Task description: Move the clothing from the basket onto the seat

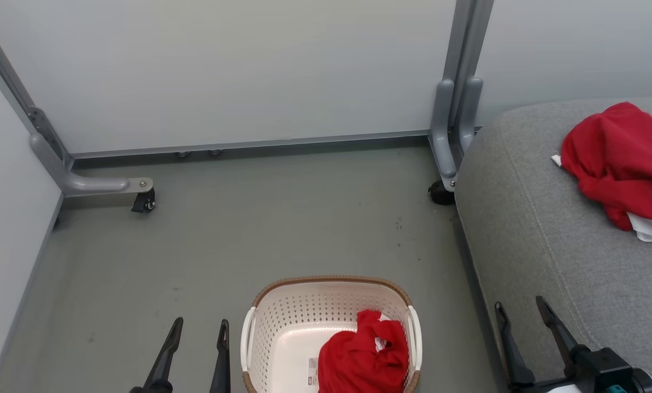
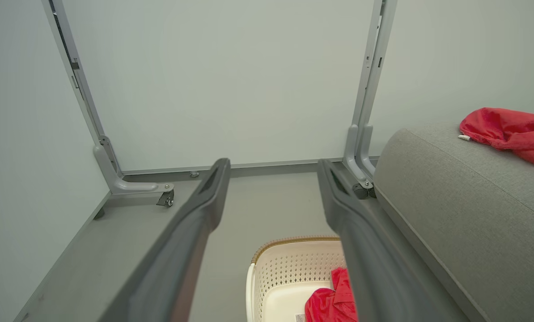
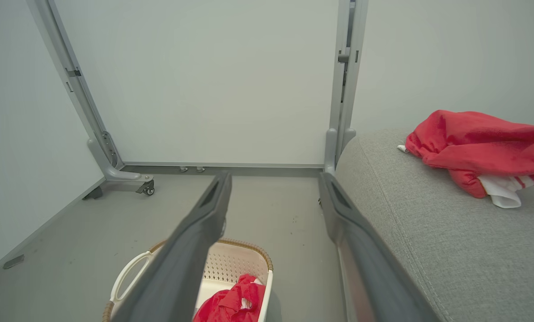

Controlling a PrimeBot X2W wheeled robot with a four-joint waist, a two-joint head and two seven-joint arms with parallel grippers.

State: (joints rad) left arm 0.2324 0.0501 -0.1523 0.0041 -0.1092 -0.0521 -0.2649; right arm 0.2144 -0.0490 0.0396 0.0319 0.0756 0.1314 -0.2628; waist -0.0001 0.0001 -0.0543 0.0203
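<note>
Red cloth marks the progress in the head view: one garment [image 1: 621,158] already lies crumpled on the grey seat [image 1: 522,234] at the right, while the other garment [image 1: 361,357] sits bunched in the right half of the basket [image 1: 298,322] on the floor [image 1: 249,229]. The left jaws stand just left of the basket and the right jaws beside the seat's edge; both pairs are spread wide and hold nothing. In the left wrist view, the parted fingers [image 2: 195,232] frame the basket's far rim, with the red heap low against the right one. In the right wrist view, the heap sits low between the fingers, near the left one. The grab would probably go best by coming straight down on the highest fold, pinching deep, then lifting clear of the rim before crossing to the seat.
</note>
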